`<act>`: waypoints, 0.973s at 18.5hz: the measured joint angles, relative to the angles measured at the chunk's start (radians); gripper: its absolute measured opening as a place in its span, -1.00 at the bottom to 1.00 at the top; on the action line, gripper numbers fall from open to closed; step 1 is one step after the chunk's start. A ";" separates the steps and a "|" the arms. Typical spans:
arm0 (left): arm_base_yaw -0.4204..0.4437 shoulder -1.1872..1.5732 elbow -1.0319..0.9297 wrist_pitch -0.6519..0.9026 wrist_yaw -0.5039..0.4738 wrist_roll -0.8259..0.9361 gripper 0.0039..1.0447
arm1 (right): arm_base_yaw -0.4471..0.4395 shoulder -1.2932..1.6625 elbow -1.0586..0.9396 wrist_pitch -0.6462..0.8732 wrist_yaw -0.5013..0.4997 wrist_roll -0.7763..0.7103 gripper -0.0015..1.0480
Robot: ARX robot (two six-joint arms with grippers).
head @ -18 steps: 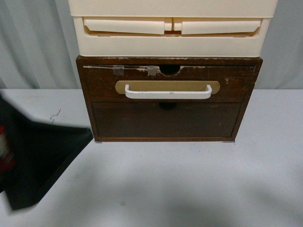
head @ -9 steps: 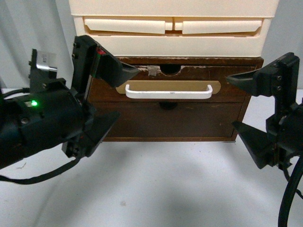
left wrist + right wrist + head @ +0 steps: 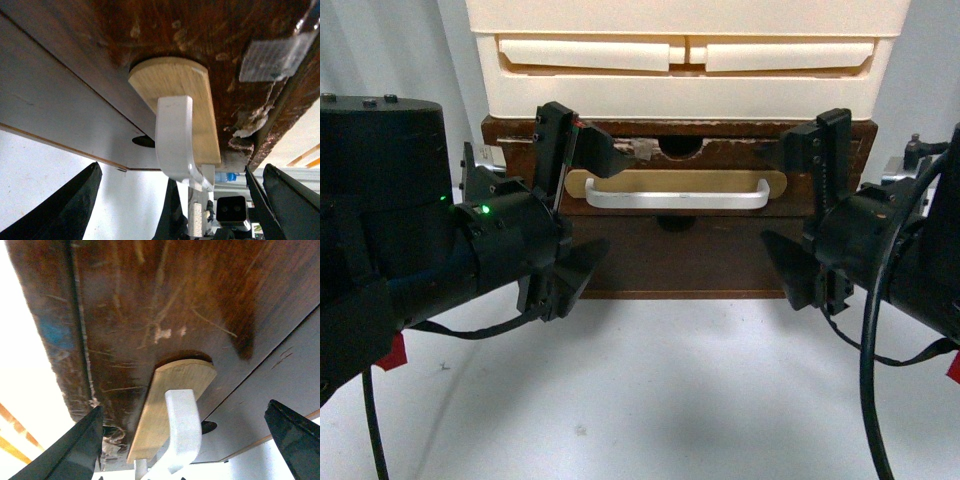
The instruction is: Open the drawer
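The dark-brown worn wooden drawer (image 3: 720, 157) sits closed under the cream unit, with a white bar handle (image 3: 676, 197) on a tan oval plate (image 3: 676, 180) and grey tape (image 3: 642, 150) by its top notch. My left gripper (image 3: 605, 205) is open at the handle's left end, and my right gripper (image 3: 775, 198) is open at its right end. In the left wrist view the handle's left end (image 3: 175, 135) lies between the spread fingers of the left gripper (image 3: 181, 167). In the right wrist view the handle's right end (image 3: 182, 425) lies between those of the right gripper (image 3: 185, 410). Neither touches it.
Cream plastic drawers (image 3: 685, 60) are stacked on top of the wooden chest. A plain dark wooden panel (image 3: 670, 255) without a handle sits below the drawer. The chest stands on a white table (image 3: 670, 400) before a grey curtain (image 3: 380, 60).
Both arms have come into view from the sides and moved in towards the chest. Their open grippers now flank the two ends of the white handle. The drawer has not moved.
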 joint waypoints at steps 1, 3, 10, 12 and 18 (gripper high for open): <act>0.002 0.010 0.023 -0.010 0.001 -0.002 0.88 | 0.001 0.011 0.016 -0.015 0.002 -0.001 0.87; 0.008 0.025 0.048 -0.029 0.005 -0.002 0.86 | 0.002 0.028 0.036 -0.048 0.002 -0.008 0.86; 0.024 0.042 0.058 -0.024 0.013 -0.011 -0.40 | 0.016 0.032 0.058 -0.028 0.005 -0.018 -0.39; 0.028 0.042 0.057 -0.015 0.017 -0.068 -0.70 | 0.019 0.032 0.051 -0.041 0.007 -0.017 -0.60; 0.021 -0.005 -0.101 0.130 0.022 -0.144 -0.74 | 0.060 -0.023 -0.093 0.057 0.022 0.041 -0.72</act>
